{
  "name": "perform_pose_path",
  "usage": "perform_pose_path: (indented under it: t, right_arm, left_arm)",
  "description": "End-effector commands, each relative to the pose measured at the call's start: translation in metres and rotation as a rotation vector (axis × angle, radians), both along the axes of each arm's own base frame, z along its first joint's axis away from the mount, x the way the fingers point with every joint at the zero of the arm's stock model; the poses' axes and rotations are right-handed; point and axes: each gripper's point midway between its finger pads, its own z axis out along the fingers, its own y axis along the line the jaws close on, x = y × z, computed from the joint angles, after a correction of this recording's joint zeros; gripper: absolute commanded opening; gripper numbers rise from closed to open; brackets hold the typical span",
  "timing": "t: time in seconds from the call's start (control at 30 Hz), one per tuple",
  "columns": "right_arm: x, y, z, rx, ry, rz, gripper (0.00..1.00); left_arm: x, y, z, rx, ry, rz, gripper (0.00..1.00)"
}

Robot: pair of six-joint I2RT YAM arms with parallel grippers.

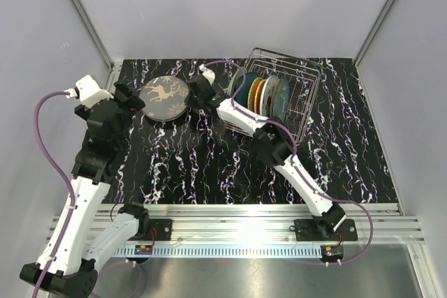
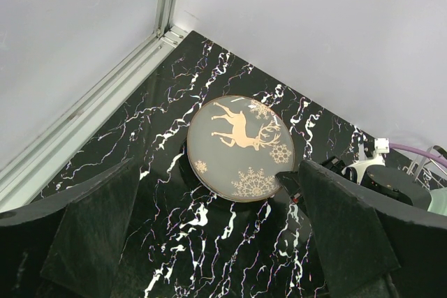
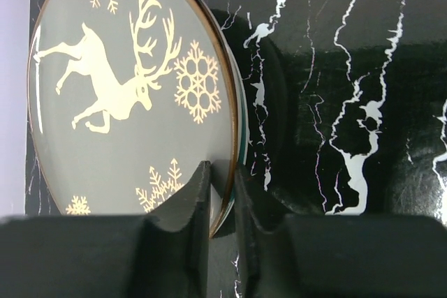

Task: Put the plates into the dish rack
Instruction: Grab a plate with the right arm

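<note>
The grey-brown deer plate (image 1: 164, 98) is at the table's back left, held by its right rim a little off the black marbled top. My right gripper (image 1: 196, 95) is shut on that rim; in the right wrist view its fingers (image 3: 197, 197) pinch the plate (image 3: 133, 95) edge between them. My left gripper (image 1: 134, 102) is open and empty just left of the plate; in its wrist view the plate (image 2: 241, 148) lies beyond its spread fingers (image 2: 91, 232). The wire dish rack (image 1: 307, 99) stands at the back right with several plates (image 1: 262, 95) upright in its slots.
Grey walls with metal frame posts (image 1: 84, 12) close the back and sides. The left wall rail (image 2: 91, 102) runs close to the left gripper. The right arm (image 1: 279, 148) stretches across in front of the rack.
</note>
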Motion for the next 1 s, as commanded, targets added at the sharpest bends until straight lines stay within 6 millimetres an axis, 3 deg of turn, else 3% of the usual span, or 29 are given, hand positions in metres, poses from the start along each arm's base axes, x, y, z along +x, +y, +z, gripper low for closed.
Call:
perform_pose_path:
  t: [0.0,0.2,0.37,0.7,0.97]
  right_arm:
    - [-0.001,-0.008,0.026,-0.009,-0.031,-0.015,0.19]
    - [-0.007,-0.017,0.024,-0.033,-0.016,-0.023,0.06]
    - [-0.010,-0.025,0.036,-0.044,-0.024,-0.036,0.02]
    - [-0.027,-0.045,0.035,-0.097,-0.004,-0.034,0.00]
    - [-0.020,-0.042,0.081,0.033,-0.044,-0.059,0.00]
  left_arm:
    - [0.003,-0.004,0.013,-0.024,-0.050,-0.011,0.99]
    - [0.003,-0.003,0.013,-0.024,-0.051,-0.010,0.99]
    - [0.004,-0.004,0.013,-0.023,-0.048,-0.013,0.99]
    - [0.005,-0.004,0.011,-0.022,-0.043,-0.011,0.99]
    - [0.022,-0.004,-0.010,-0.043,0.022,-0.025,0.99]
